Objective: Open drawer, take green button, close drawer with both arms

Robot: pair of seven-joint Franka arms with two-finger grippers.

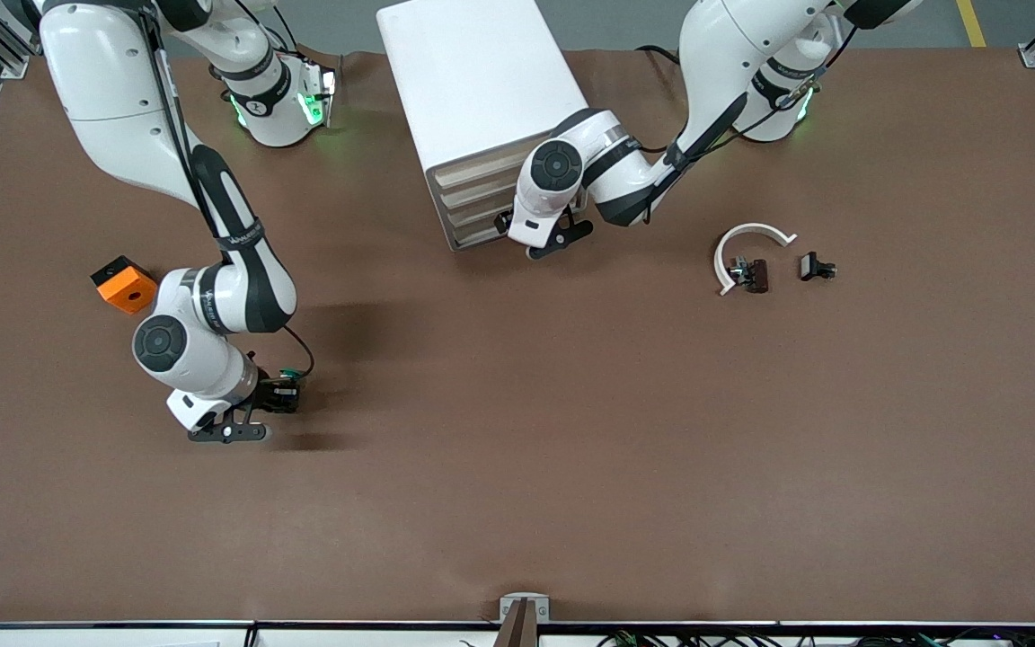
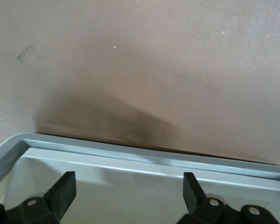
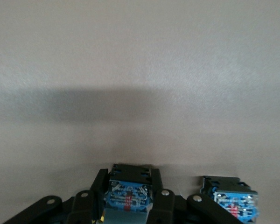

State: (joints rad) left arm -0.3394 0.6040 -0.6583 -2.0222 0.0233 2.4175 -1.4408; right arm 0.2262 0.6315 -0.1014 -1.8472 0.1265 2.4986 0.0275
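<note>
**Right jaws clenched on the button, left jaws spread at the drawer**

Clenched jaws are shown on the right gripper (image 3: 128, 179), and the button (image 3: 128, 196) is pinched between them, its blue base turned toward the wrist camera and only a glint of green seen in the front view. A second blue-based part is seen just beside it; what it is cannot be told. The hold is kept low over the table (image 1: 571, 449), toward the right arm's end, near an orange block (image 1: 125, 283).

On the left gripper (image 2: 130, 184) the jaws are spread wide and nothing is held. Its fingers (image 2: 60, 186) are poised above the rim of the drawer (image 2: 154, 156) at the front of the cabinet (image 1: 473, 81). How far, if at all, the drawer is pulled out cannot be told.

If the drawer is pulled off-centre, it could be jammed askew or the cabinet dragged along the table. A spread finger could be caught on the rim. The button, gripped by a narrow hold, could be twisted loose if it is bumped against the table.
</note>
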